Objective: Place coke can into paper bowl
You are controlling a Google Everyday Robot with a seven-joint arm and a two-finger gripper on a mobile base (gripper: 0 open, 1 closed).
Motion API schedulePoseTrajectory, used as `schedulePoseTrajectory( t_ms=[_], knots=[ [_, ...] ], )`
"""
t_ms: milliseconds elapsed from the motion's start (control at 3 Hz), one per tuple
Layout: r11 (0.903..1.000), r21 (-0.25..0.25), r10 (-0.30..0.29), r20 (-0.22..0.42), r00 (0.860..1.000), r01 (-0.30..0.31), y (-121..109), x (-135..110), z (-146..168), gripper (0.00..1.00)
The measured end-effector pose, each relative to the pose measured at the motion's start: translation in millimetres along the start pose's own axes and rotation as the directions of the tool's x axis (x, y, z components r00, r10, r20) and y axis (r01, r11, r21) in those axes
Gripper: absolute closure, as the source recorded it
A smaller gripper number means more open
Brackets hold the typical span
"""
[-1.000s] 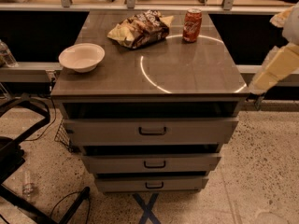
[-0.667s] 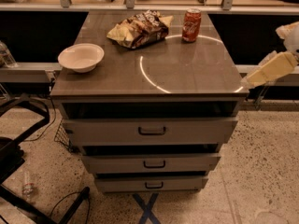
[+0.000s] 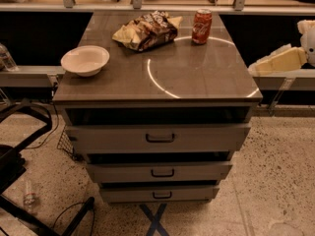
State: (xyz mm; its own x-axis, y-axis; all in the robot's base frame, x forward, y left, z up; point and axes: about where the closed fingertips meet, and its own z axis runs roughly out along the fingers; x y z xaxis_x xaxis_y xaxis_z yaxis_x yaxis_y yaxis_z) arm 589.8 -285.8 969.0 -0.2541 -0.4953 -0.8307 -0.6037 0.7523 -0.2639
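The coke can (image 3: 202, 26) is red with white lettering and stands upright at the back right of the grey cabinet top (image 3: 197, 77). The paper bowl (image 3: 84, 60) is off-white, shallow and empty, and sits near the top's left edge. My gripper (image 3: 261, 65) shows as a pale wedge at the right edge of the view, just beyond the cabinet top's right edge. It is to the right of the can and nearer the front, far from the bowl. It holds nothing that I can see.
A brown-and-yellow snack bag (image 3: 146, 29) lies at the back of the top, left of the can. Below the top are three drawers (image 3: 160, 137), each pulled slightly out. A counter rail (image 3: 157, 6) runs behind. Black chair legs (image 3: 19, 141) stand at the left on the floor.
My gripper has swung a little left toward the cabinet top's right edge. The can, bowl and bag have not moved.
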Motion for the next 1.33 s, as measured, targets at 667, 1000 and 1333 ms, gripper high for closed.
schedulePoseTrajectory(
  t_ms=[667,1000,1333],
  knots=[
    [0.9999,-0.007,0.012,0.049,0.999,-0.011,-8,-18,37,0.0],
    [0.9981,-0.028,0.057,0.127,0.99,-0.054,-27,-43,99,0.0],
    [0.9932,-0.045,0.114,0.18,0.977,-0.107,-49,-55,152,0.0]
  ],
)
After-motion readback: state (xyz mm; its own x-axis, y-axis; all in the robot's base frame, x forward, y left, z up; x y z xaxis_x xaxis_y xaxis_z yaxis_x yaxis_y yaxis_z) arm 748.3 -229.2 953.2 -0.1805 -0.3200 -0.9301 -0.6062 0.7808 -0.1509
